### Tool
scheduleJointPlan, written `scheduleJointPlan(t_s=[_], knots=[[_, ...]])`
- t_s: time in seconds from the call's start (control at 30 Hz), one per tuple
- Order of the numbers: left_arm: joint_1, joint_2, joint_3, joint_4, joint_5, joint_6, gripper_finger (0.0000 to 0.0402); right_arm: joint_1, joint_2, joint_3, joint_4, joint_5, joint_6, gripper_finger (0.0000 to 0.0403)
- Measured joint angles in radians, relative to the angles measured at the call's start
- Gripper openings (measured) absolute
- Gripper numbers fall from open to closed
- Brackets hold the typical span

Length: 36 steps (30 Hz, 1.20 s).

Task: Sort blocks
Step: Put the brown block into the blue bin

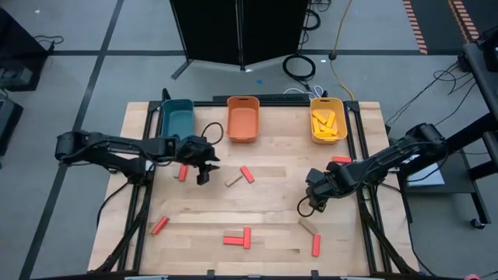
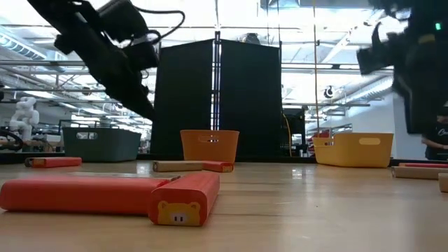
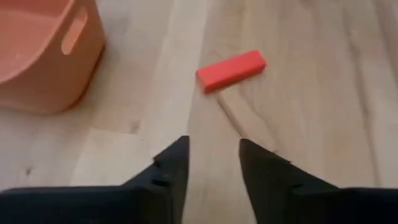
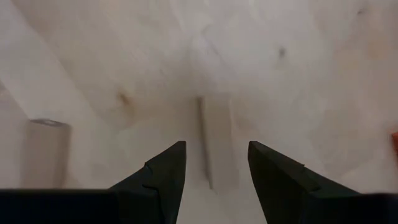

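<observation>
Left hand [image 3: 213, 163] open, empty, above desk [image 1: 272, 214] facing red block [image 3: 231, 70] beside orange bin [image 3: 43, 53]. Right hand [image 4: 216, 165] open, empty, over a tan block.

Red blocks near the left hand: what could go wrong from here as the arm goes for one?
1. The left hand hangs with jaws open between two red blocks; a tan block touches the farther one, so a grasp there may catch both.
2. The orange bin sits close behind, so a wide swing could bump it.
3. The right hand, open over another tan block, shares the middle of the table; the arms may cross.
</observation>
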State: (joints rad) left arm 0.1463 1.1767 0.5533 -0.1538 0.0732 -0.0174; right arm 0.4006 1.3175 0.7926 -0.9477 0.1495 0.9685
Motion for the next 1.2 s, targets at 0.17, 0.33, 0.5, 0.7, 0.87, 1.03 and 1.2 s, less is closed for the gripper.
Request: scheduleJointPlan(t_s=[0.17,0.33,0.5,0.7,0.87,1.03,1.2], knots=[[0.042,-0.033,0.039,-0.069,-0.077,0.026,0.0174,0.000,0.000,-0.116,0.148,-0.084,-0.007,0.0167],[0.055,-0.132,0.012,-0.065,-0.089,0.015,0.0176,-0.001,0.000,-0.126,0.160,-0.093,-0.009,0.0167],[0.056,-0.156,-0.054,0.111,-0.106,0.048,0.0176,0.000,0.000,-0.126,0.158,-0.092,-0.023,0.0167],[0.075,-0.158,-0.069,0.261,-0.112,0.137,0.0176,0.000,0.000,-0.126,0.156,-0.044,-0.026,0.0167],[0.102,-0.164,-0.069,0.251,-0.112,0.170,0.0176,0.000,0.000,-0.126,0.155,-0.041,-0.073,0.0167],[0.134,-0.164,-0.069,0.267,-0.073,0.224,0.0176,0.001,0.000,-0.126,0.159,-0.041,-0.108,0.0167],[0.174,-0.164,-0.069,0.375,-0.008,0.237,0.0176,0.007,0.000,-0.126,0.157,-0.049,-0.101,0.0167]])
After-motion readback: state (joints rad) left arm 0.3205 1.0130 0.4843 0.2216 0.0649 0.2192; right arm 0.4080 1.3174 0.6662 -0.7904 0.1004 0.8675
